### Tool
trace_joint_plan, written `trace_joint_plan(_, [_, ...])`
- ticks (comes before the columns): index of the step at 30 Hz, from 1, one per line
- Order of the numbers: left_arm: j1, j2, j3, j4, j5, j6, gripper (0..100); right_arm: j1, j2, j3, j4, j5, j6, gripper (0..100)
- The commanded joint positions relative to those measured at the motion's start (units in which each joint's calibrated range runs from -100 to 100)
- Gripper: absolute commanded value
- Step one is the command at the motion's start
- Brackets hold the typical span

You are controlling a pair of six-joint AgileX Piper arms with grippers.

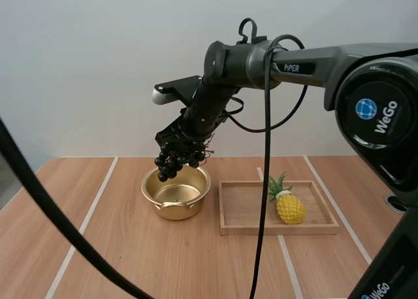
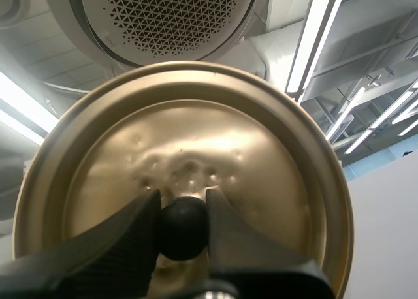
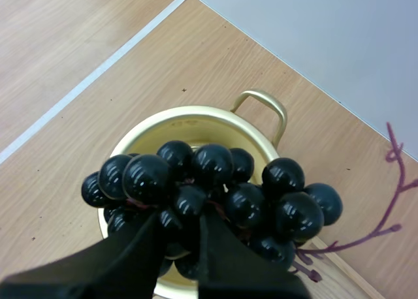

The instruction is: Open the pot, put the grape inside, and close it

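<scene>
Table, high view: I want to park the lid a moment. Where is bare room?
Free: the table left of the pot out to its left edge, the front strip before pot and tray, and the tray's left half beside the pineapple. Crowded: above the pot, where the right gripper holds the grapes; the pot-to-tray gap is narrow.

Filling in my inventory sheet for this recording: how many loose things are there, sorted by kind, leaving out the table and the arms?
Cookware: 2, the round gold metal pot and the round gold metal lid.
Fruit: 2, the bunch of black grapes and the yellow pineapple with green leaves.
Trays: 1, the shallow rectangular wooden tray.
Total: 5.
</scene>
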Motion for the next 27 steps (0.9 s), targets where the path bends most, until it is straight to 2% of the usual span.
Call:
trace_joint_plan(1, [0.04,0.2,-0.3,0.0,-0.6,-0.6,0,0.4,0.9,-0.8,0.1,-2.0,-0.5,0])
trace_joint_plan(27, [0.04,0.3,-0.3,0.0,-0.6,-0.6,0,2.9,13.8,-0.9,-0.9,-5.9,-0.5,0])
